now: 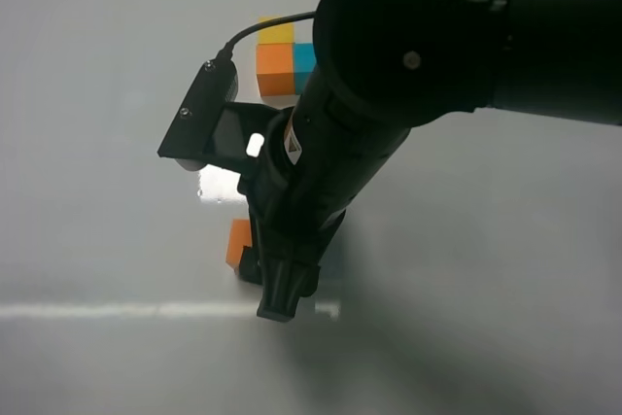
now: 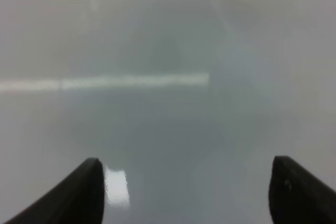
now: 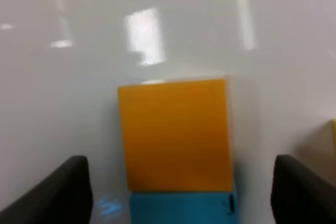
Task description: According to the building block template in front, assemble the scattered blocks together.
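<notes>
Below centre of the high view, right gripper point(image 3: 178, 163) stands jaws spread, clear of the orange block point(image 3: 176, 135) butted against the teal block point(image 3: 181, 207), likely copying the template point(image 1: 284, 60) at upper centre; left gripper point(image 2: 186, 160) spread too, holding nothing.

Matt coloured cubes and black matt gripper fingers on a smooth, glossy counter.

The counter point(image 1: 97, 240) is a pale grey, smooth sheet with a wet-looking sheen that throws back blurred bright patches. The orange cube point(image 3: 176, 135) and the teal cube point(image 3: 181, 208) have flat, matt, even faces without grain; their material cannot be told. The building block template point(image 1: 277, 67) looks just as smooth and plain. The fingers point(image 3: 58, 192) of the right gripper point(image 3: 179, 163) and the fingers point(image 2: 68, 198) of the left gripper point(image 2: 186, 162) are black, matt and plastic-looking. The right arm point(image 1: 437, 36) has a smooth black casing with a dull satin sheen. Its camera bracket point(image 1: 199, 109) is matt black with small shiny screw heads.
</notes>
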